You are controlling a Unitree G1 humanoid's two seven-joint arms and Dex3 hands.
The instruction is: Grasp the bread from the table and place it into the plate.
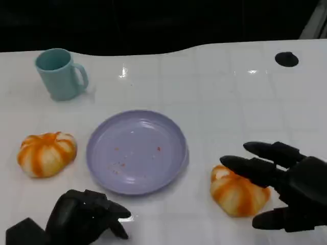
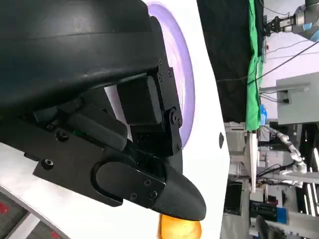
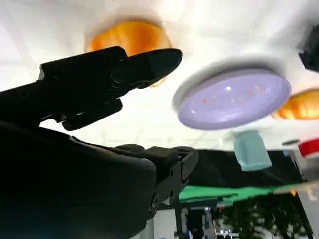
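The task is judged to be at its start: nothing has been placed in the plate point(image 1: 137, 151), which lies near the middle of the table point(image 1: 230, 92) and holds only a few crumbs. Two orange-striped bread rolls are seen on the table, one point(image 1: 46, 153) toward the left edge, close beside the plate, and one point(image 1: 238, 193) just right of the plate, toward the front edge. The right hand point(image 1: 286, 186) is held over and beside the right roll with its fingers point(image 1: 255, 168) spread apart, some reaching across the roll's top; no closing on the bread is shown, and whether the roll is already touched cannot be told. The left hand point(image 1: 84, 214) is kept low at the front edge, its fingers curled in with nothing between them. A light blue mug point(image 1: 60, 74) stands at the far left corner. What is left, by this reading, is the whole of the work: gripping the roll, lifting it, carrying it across and setting it in the plate.
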